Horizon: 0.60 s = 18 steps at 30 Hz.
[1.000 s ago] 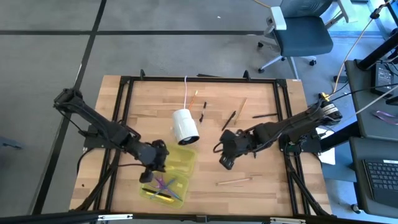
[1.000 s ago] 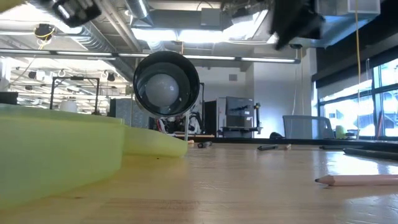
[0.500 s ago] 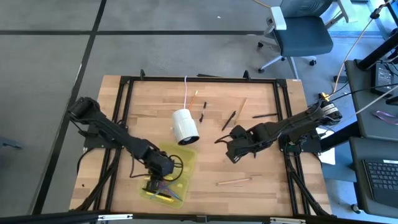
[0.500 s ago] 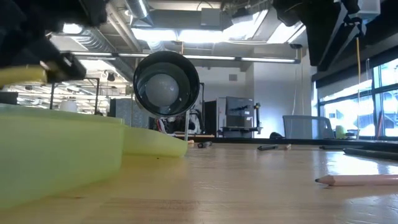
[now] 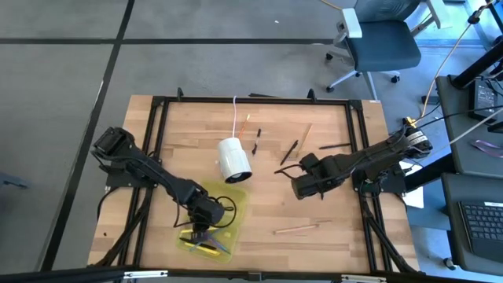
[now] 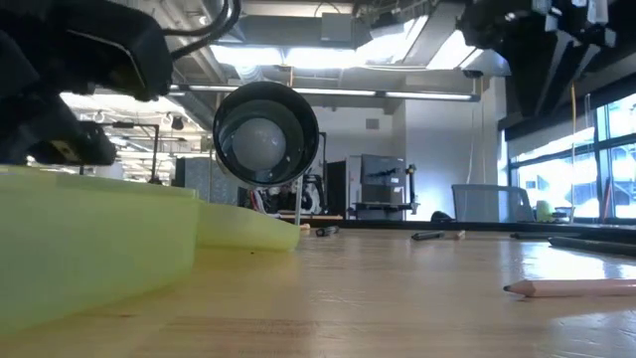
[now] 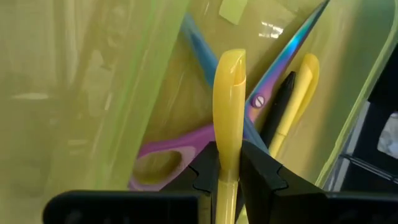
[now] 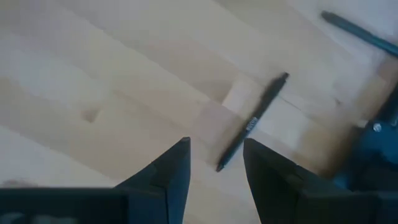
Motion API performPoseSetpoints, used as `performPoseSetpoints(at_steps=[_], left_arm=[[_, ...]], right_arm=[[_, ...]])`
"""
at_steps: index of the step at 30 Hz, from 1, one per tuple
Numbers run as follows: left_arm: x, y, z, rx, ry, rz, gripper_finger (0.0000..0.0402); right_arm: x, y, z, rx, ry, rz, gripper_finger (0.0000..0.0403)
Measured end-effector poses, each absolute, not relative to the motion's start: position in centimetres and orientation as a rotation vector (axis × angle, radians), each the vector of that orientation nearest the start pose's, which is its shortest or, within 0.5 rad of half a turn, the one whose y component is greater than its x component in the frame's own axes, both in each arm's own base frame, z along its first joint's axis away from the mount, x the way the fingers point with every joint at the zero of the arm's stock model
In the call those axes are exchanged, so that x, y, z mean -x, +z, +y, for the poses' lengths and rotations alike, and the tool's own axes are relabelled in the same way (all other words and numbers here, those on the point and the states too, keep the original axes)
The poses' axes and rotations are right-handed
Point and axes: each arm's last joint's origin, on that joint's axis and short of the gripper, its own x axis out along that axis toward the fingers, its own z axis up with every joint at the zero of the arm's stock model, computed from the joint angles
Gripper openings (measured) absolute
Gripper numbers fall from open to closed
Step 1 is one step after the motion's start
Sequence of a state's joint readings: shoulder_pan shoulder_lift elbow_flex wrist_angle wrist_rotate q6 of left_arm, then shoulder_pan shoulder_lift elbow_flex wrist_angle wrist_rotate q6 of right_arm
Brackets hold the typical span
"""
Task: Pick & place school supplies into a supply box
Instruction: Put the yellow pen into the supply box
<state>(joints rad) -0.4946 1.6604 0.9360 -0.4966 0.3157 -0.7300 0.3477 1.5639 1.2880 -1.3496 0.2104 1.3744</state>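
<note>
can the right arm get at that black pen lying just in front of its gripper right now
Probably yes. The right gripper is open and empty above bare table, and the black pen lies alone just ahead, with nothing between them.

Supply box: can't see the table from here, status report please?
Left gripper shut on yellow pen over supply box; scissors already inside. Right gripper open above black pen. Nothing blocking.

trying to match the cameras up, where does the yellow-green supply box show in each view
High view: supply box near the table's front edge, left of centre, under the left gripper.
Low view: fills the lower left.
Left wrist view: its walls fill the frame, scissors inside.
Right wrist view: not in it.
Shared landmark: the white cylinder, beside the box.
</note>
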Motion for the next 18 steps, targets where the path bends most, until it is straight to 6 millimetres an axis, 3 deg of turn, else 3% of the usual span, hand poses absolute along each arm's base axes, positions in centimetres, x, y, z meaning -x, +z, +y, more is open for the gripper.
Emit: performPoseSetpoints(at_steps=[8,18], left_arm=[[-26.2,14.7,-15.2,0.484,-0.202,1.474,0.0049],[-26.3,15.0,-15.3,0.502,-0.237,1.456,0.0063]], right_arm=[[-23.7,22.8,8.1,-0.626,-1.011,1.374,0.0151],[-22.1,17.3,6.9,-0.673,-1.079,1.367,0.0139]])
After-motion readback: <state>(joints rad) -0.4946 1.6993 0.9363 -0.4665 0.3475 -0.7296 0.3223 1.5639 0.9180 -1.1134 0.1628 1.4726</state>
